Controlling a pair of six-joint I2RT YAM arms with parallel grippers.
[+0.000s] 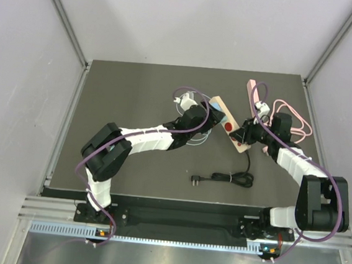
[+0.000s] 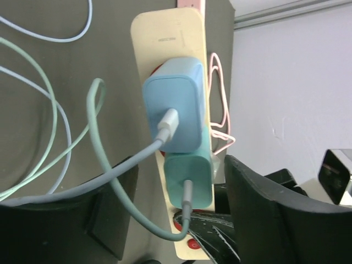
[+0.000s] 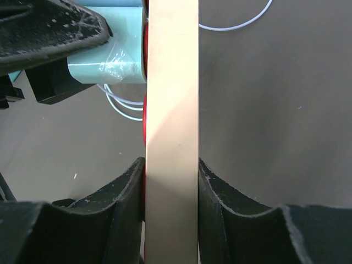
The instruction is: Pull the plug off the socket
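Left hand (image 2: 176, 176): we are seeing it spread, its fingers (image 2: 258, 203) flanking the teal plug (image 2: 190, 179) with a gap on each side (no grip on it).
Right hand (image 3: 171, 165): it is pinching the power strip (image 3: 171, 82) by its front and back.
Plugs: the teal plug and a blue plug (image 2: 173, 104) are sitting side by side in the strip, their cables trailing off.
Table (image 1: 136, 91): the strip is being held above it, right of centre; a loose black cable (image 1: 228, 177) is lying nearer us.
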